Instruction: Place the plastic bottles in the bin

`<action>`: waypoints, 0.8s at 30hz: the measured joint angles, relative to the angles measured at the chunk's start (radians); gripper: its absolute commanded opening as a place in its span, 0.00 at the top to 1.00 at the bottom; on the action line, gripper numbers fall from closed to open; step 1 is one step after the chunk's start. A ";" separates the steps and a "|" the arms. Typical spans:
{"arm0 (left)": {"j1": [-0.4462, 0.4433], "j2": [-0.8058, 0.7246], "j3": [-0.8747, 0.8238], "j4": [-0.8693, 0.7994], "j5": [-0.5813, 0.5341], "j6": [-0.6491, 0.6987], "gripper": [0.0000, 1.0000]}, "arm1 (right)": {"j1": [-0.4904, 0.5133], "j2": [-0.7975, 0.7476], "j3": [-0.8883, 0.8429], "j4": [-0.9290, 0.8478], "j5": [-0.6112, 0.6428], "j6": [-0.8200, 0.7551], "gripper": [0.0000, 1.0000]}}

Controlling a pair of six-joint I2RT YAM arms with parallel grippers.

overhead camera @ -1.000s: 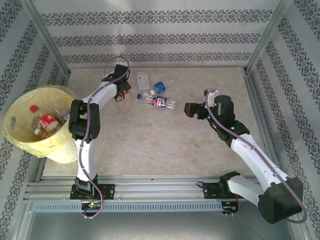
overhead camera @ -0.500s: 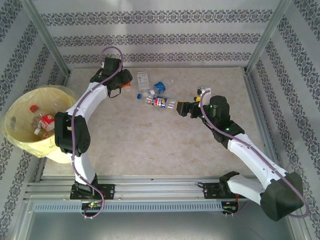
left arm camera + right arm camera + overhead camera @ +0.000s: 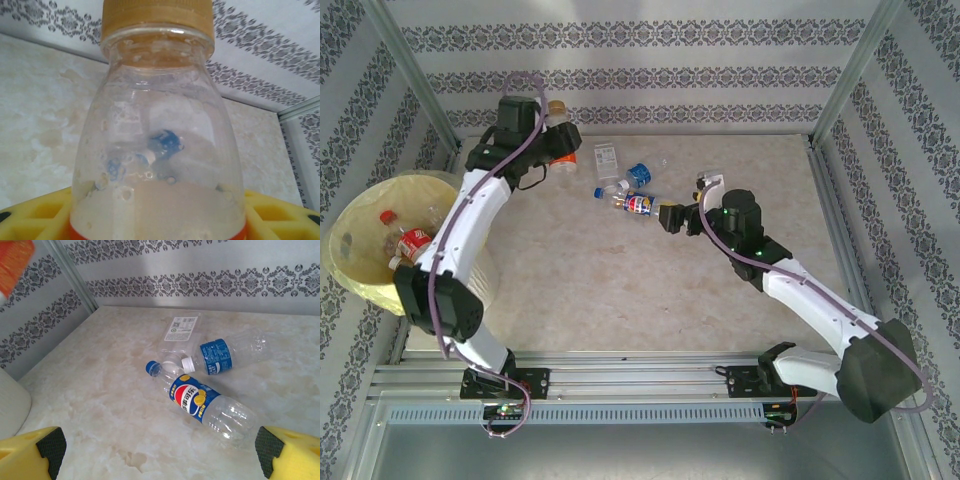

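Left pincer (image 3: 552, 140) pinches an orange-capped bottle (image 3: 157, 125), held high for the bin (image 3: 360, 212) — right pincer (image 3: 160, 447), spread, faces a blue-labelled bottle (image 3: 200, 400) to grasp.

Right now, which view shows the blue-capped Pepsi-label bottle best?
Right wrist: the blue-capped bottle lies whole, label readable, ahead of the open right claw. Top external shows it tiny, beside that claw.

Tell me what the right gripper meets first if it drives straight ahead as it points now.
Most likely the back wall, passing above the blue-capped bottle and the white-capped bottle behind it; depth is hard to judge.
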 measured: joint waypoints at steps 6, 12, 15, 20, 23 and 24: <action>0.005 -0.145 0.028 -0.075 -0.079 0.061 0.40 | 0.002 0.026 0.006 0.068 -0.003 0.000 0.02; 0.049 -0.244 0.067 -0.164 -0.229 0.136 0.40 | 0.002 0.038 0.012 0.108 -0.009 0.000 0.02; 0.095 -0.264 0.071 -0.197 -0.293 0.169 0.40 | 0.002 0.045 0.021 0.117 -0.010 0.000 0.02; 0.215 -0.269 0.071 -0.238 -0.336 0.219 0.40 | 0.002 0.064 0.032 0.126 -0.013 0.004 0.02; 0.312 -0.275 0.057 -0.240 -0.306 0.248 0.40 | 0.006 0.078 0.039 0.134 -0.018 0.005 0.02; 0.340 -0.278 0.052 -0.241 -0.293 0.257 0.41 | 0.006 0.084 0.042 0.135 -0.022 0.005 0.02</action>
